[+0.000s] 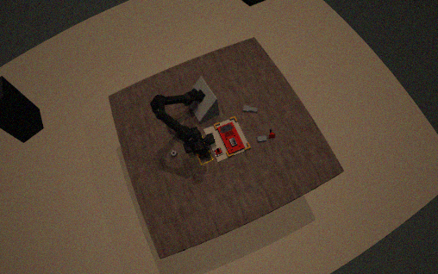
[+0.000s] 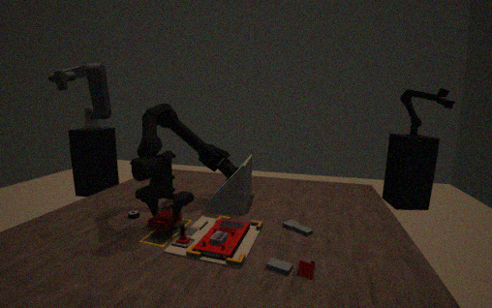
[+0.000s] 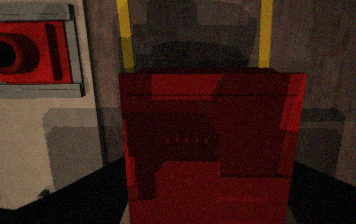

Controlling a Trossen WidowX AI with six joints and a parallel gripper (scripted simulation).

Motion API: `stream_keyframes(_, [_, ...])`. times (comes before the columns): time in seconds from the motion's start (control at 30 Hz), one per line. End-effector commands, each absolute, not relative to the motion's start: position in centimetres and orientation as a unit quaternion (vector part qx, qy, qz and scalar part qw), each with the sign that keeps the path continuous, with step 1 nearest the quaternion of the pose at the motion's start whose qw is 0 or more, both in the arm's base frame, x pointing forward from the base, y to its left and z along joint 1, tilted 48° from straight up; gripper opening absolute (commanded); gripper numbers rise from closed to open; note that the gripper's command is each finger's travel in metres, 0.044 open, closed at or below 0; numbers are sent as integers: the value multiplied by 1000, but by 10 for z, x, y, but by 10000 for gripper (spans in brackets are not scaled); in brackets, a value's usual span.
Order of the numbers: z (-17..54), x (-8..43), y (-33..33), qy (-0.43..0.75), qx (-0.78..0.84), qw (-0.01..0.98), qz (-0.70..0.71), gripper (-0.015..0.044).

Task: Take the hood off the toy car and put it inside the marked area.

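Observation:
The red hood is between the fingers of my gripper, one black finger on each side. It hangs low over the yellow-outlined marked area. In the wrist view the hood covers the near part of the outline, and its shadow lies inside the far part. Whether its underside touches the table cannot be told. The red toy car sits on the white board beside the area, with a grey block and short dark posts showing.
A red piece with a dark upright knob stands on the board near the marked area. A grey slanted panel stands behind. Grey blocks and a small red part lie beyond the car. A small round piece lies left.

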State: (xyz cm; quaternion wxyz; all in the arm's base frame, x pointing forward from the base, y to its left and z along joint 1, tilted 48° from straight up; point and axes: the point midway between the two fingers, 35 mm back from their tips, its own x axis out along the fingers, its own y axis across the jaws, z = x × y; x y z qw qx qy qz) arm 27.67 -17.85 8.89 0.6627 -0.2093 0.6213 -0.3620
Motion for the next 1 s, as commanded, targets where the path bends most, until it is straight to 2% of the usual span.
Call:
stream_keyframes(0.0, [83, 273, -180, 628, -210, 658, -358, 0])
stream_keyframes(0.97, [77, 273, -188, 628, -210, 658, -358, 0])
